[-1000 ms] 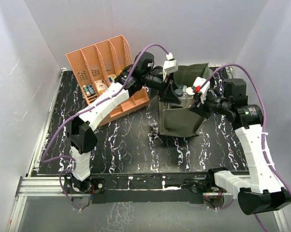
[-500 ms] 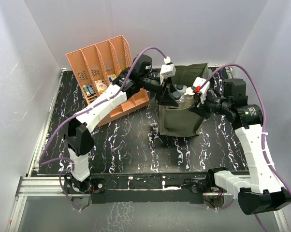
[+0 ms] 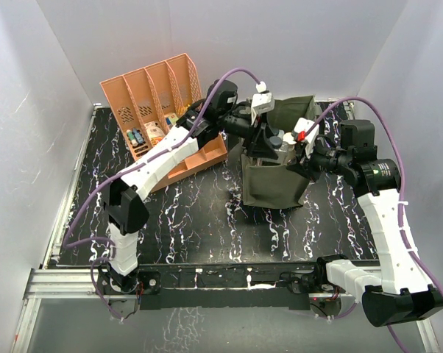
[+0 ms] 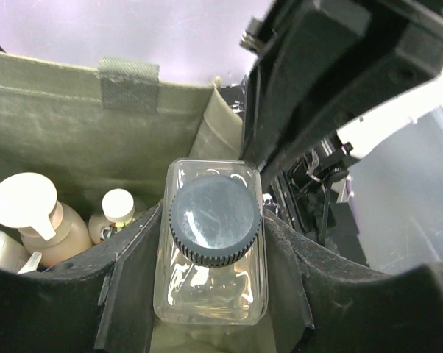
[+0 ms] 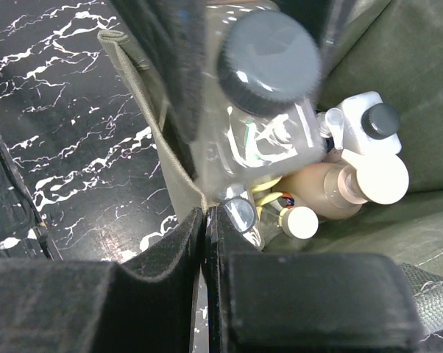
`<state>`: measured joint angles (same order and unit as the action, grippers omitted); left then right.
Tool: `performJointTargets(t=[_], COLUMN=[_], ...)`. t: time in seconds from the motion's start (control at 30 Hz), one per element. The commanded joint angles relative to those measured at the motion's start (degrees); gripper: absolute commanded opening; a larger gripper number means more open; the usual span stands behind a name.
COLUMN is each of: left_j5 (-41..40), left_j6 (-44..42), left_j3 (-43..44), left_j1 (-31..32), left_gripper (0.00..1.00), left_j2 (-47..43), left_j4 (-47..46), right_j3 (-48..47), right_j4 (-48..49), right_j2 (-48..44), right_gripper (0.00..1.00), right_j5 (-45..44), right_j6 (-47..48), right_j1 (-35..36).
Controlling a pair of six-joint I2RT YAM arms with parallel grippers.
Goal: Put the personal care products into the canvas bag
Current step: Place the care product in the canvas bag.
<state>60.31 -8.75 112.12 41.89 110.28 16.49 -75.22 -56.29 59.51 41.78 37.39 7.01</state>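
The olive-green canvas bag (image 3: 274,184) stands open right of the middle. My left gripper (image 3: 268,141) is over its mouth, shut on the clear bottle with a dark cap (image 4: 214,220), which is also in the right wrist view (image 5: 260,125). My right gripper (image 5: 205,220) is shut on the bag's near rim (image 5: 151,132) and holds it open. Inside the bag lie the tan pump bottle (image 5: 354,184), the white bottle (image 5: 365,118), the yellow white-capped bottle (image 5: 302,222) and the small clear round bottle (image 5: 240,213). The orange-and-blue pump bottle is mostly hidden.
The salmon-orange slotted rack (image 3: 159,110) stands at the back left with small colourful boxes and tubes (image 3: 144,134) in it. My right arm's gripper body (image 4: 332,81) is close to the clear bottle on its right. White walls enclose the black marbled table (image 3: 177,213).
My left gripper dipped toward the bag's mouth with the clear bottle, then drew slightly back up and right. My right gripper has stayed on the rim.
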Motion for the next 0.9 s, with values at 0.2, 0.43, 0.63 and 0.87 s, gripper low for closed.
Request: performJointTargets(t=[0.2,0.43,0.63,0.87], left_j5=[4.22,3.33,4.53,4.92], left_j6=[30.50,32.35,30.45,27.03], left_j3=[7.05,4.63,0.48,-5.43], left_j1=[1.52,3.58,4.34,4.33], left_gripper=[0.00,0.00,0.00,0.00], left_j2=[2.49,3.96,3.70,1.87], left_j4=[-26.27,-29.71,-28.88,-26.83], right_j3=[-3.69,-3.33,-4.18,-4.25], right_j4=[3.45,3.55,3.27,3.88], right_j2=[-1.84,-1.51,-1.42,-1.59], right_gripper=[0.08,0.08,0.08,0.08], right_j5=[4.96,4.76,3.80,3.24], right_j6=[0.06,0.14,0.23,-0.07], right_j1=[-0.68,-0.73,-0.71,-0.69])
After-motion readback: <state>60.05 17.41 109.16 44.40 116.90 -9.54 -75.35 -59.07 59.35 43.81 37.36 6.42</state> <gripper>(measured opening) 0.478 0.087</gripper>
